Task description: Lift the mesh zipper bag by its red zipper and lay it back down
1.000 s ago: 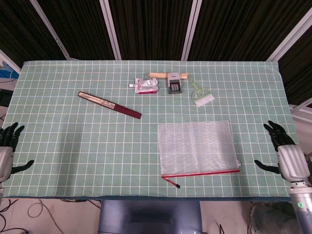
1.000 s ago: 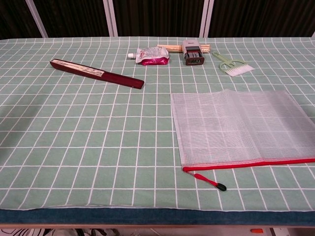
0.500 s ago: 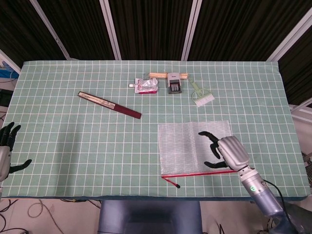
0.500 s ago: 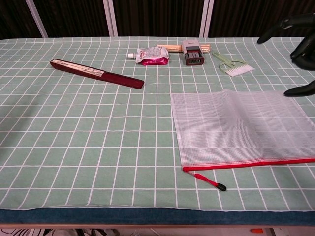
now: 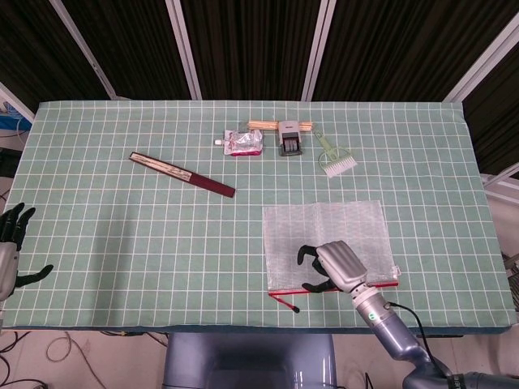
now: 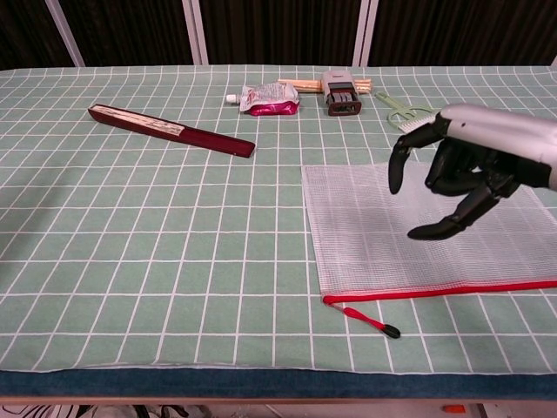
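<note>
The clear mesh zipper bag (image 5: 324, 231) (image 6: 374, 218) lies flat at the near right of the table. Its red zipper (image 5: 284, 290) (image 6: 418, 293) runs along the near edge, and a red pull cord (image 5: 285, 303) (image 6: 367, 322) with a black tip trails off the left corner. My right hand (image 5: 331, 265) (image 6: 461, 174) hovers over the bag's near half, fingers curled into a hook, holding nothing. My left hand (image 5: 10, 247) stays at the table's near left edge, fingers apart and empty; the chest view does not show it.
A dark red folded fan (image 5: 182, 174) (image 6: 170, 130) lies at mid-left. Along the far side sit a pink tube (image 5: 242, 143) (image 6: 265, 99), a stamp (image 5: 289, 138) (image 6: 340, 93) on wooden sticks (image 5: 259, 124), and a small green brush (image 5: 334, 156) (image 6: 411, 114).
My right hand swung in from the table's right edge to over the bag, then slid left and nearer toward the zipper. The left hand barely moved.
</note>
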{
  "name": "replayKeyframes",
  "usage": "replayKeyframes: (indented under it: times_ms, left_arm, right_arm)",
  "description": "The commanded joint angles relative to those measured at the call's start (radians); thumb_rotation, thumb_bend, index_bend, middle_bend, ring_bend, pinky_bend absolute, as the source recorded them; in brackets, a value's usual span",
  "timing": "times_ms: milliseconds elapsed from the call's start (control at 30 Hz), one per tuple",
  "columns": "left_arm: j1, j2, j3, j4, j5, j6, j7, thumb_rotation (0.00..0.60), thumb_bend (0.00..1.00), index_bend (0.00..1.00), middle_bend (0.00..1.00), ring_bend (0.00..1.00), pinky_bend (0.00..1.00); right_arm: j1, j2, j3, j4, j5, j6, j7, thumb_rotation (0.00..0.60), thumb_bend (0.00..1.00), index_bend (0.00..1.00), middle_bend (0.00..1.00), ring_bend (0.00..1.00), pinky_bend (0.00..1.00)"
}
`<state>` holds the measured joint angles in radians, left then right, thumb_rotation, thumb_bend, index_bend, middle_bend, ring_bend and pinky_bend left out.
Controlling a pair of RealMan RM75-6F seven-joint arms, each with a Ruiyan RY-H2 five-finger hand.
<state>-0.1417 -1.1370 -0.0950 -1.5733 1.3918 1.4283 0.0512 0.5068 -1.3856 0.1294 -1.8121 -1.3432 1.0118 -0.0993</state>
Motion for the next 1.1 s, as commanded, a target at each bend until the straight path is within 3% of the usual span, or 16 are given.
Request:
replayKeyframes:
  times_ms: [33,667,1100]
  left_arm:
    - [0.0,0.002,0.0,-0.002,0.002,0.0,-0.003,0.6,0.02,0.0,0.0,0.0,0.0]
    - [-0.005,0.008,0.002,-0.002,0.002,-0.013,-0.023,0.6,0.02,0.0,0.0,0.0,0.0]
    - [-0.007,0.008,0.001,-0.002,-0.001,-0.018,-0.027,0.6,0.02,0.0,0.0,0.0,0.0]
  right_arm:
    - [0.003,-0.033,-0.018,0.008,0.024,-0.007,-0.03,0.6,0.25,0.53,1.0,1.0,0.94]
    - [-0.023,-0.202,-0.101,0.09,0.113,0.007,-0.135,0.6,0.32,0.57,1.0,1.0,0.94]
    - [-0.041,-0.251,-0.107,0.107,0.143,0.021,-0.143,0.6,0.35,0.57,1.0,1.0,0.94]
